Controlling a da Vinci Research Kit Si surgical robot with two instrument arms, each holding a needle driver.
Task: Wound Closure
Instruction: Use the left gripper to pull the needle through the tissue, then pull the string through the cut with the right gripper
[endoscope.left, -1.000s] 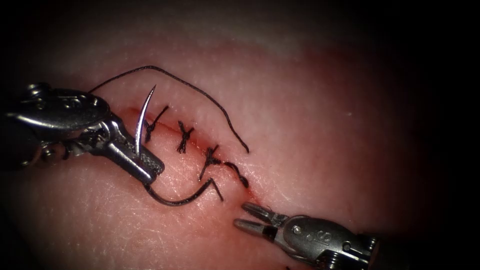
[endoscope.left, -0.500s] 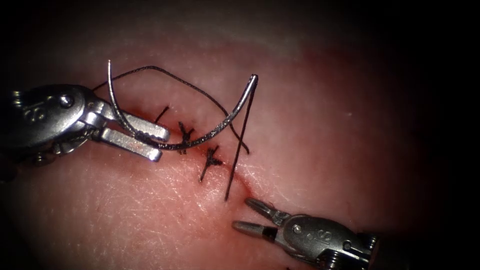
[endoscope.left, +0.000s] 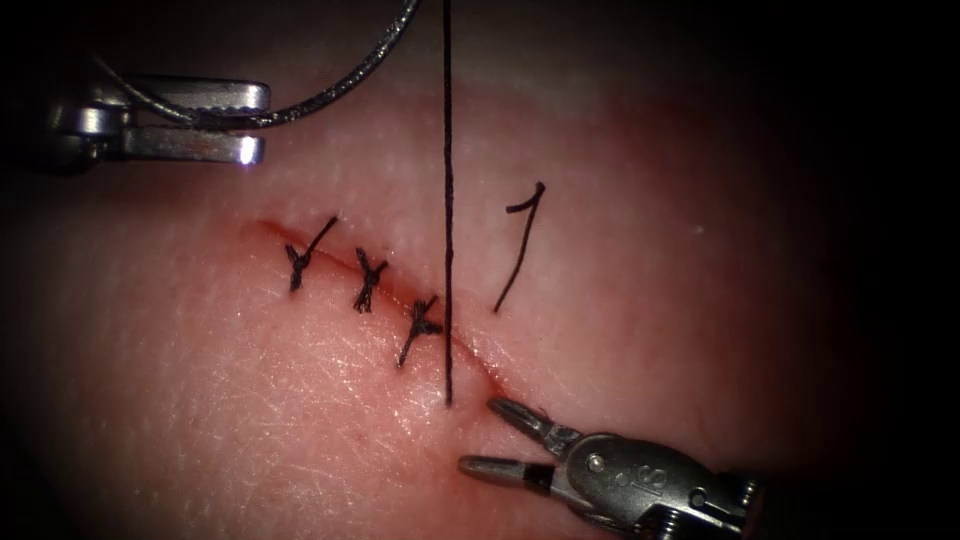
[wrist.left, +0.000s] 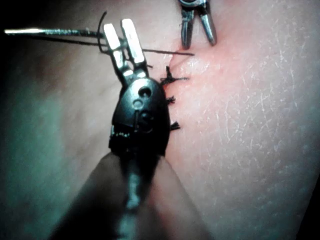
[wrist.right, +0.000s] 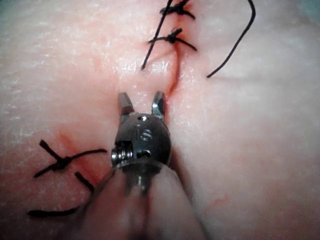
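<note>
Gripping needle (endoscope.left: 300, 100), left claw (endoscope.left: 250, 122) raised.

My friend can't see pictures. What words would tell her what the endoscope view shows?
The left end effector grips the curved needle above the tissue, with the thread stretched straight up from the cut. Three knotted stitches cross the cut, and the right end effector hovers open, holding nothing.

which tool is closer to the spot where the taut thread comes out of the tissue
Right. The right tool, jaws open and empty, sits just beside where the thread exits the tissue. The left tool holds the needle far up-left.
</note>
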